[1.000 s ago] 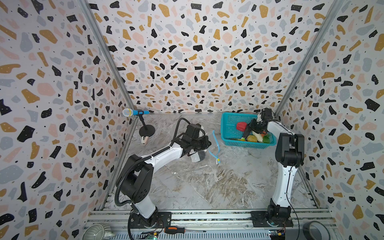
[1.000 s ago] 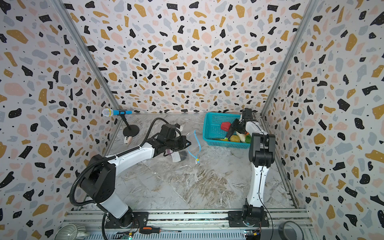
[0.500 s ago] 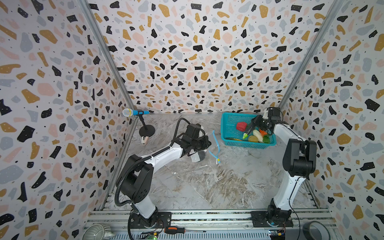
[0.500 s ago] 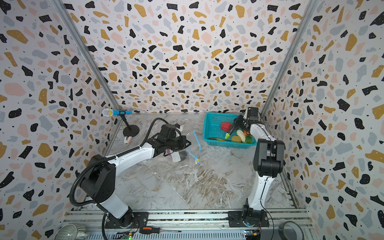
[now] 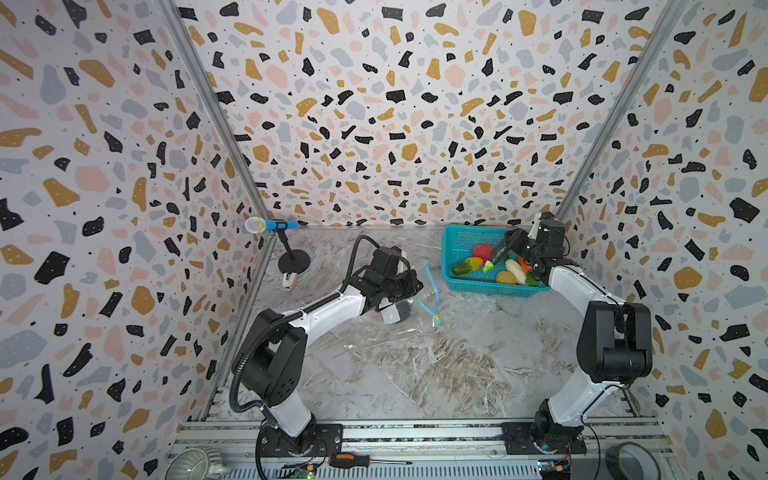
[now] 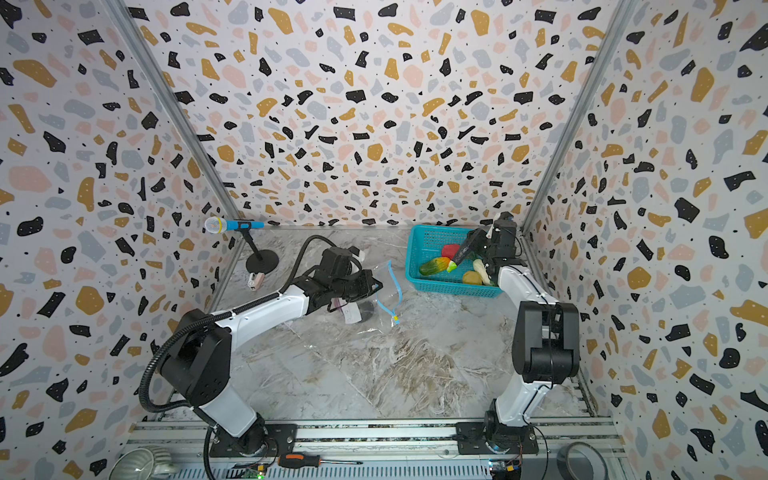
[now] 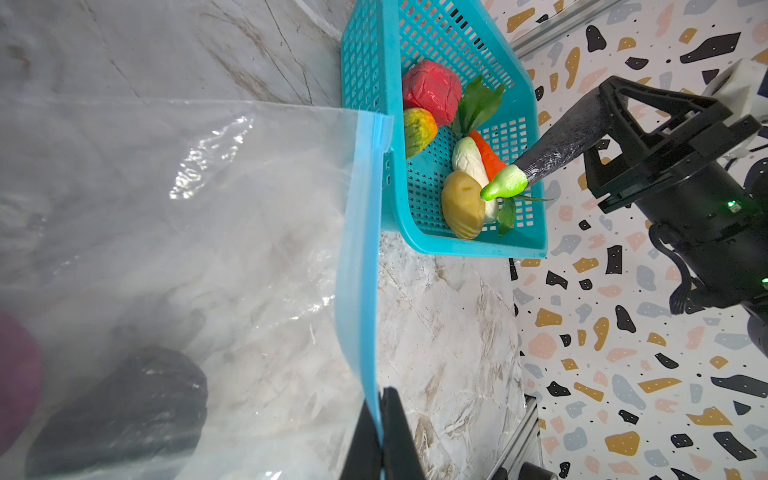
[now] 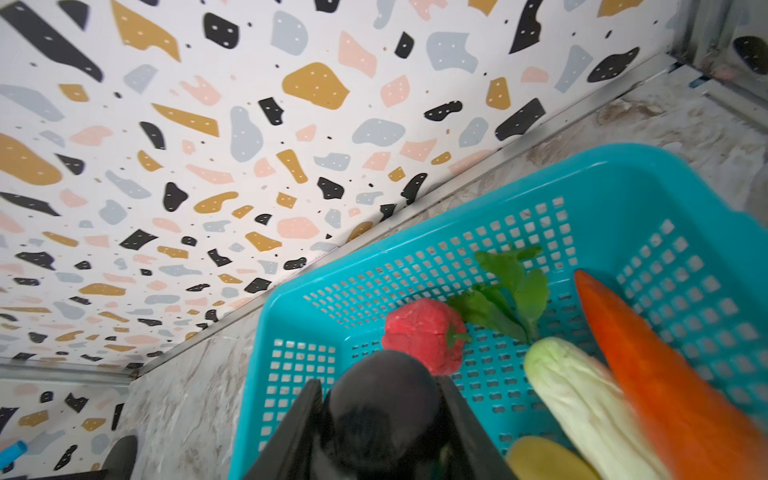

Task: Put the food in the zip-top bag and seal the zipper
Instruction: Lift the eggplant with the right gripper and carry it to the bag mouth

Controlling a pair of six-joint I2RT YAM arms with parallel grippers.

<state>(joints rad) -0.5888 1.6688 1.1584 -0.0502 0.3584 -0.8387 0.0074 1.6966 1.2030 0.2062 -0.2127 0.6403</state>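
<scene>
Zip-top bag [image 7: 208,232], clear and crinkled, lies on the marbled tabletop [image 5: 415,374] beneath my left pincer [image 7: 380,432]. Through the plastic, behind my fingertips, a dark lump [image 7: 124,407] and a purple piece [image 7: 14,374] rest inside the bag, with the white label [image 5: 389,316] beside the lump.

My left pincer is clenched on the zipper [image 7: 361,249]. The light-blue strip is nipped between both fingers and stands on edge ahead of them. The yellow slider [image 5: 437,321] sits at the end of the strip nearer my base rail.

Beyond the zipper, away from my left pincer, stands the teal mesh basket [image 7: 478,251], close to the bag's mouth. Whether the two touch I cannot tell.

The basket lies directly below my right pincer [image 8: 380,386]. That pincer grasps the dark aubergine [image 7: 557,145] across its body, with the green cap [image 7: 505,187] pointing down into the basket. Whether the cap touches the food beneath I cannot tell.

Under that pincer, inside the basket, lie:
- the red pepper [image 8: 422,340]
- a green-and-orange piece [image 7: 417,131]
- the leafy greens [image 8: 507,291]
- the white cabbage-like piece [image 8: 582,395]
- the orange carrot [image 8: 665,374]
- the yellow piece [image 8: 548,461]

The carrot and the white piece lie side by side, touching.
</scene>
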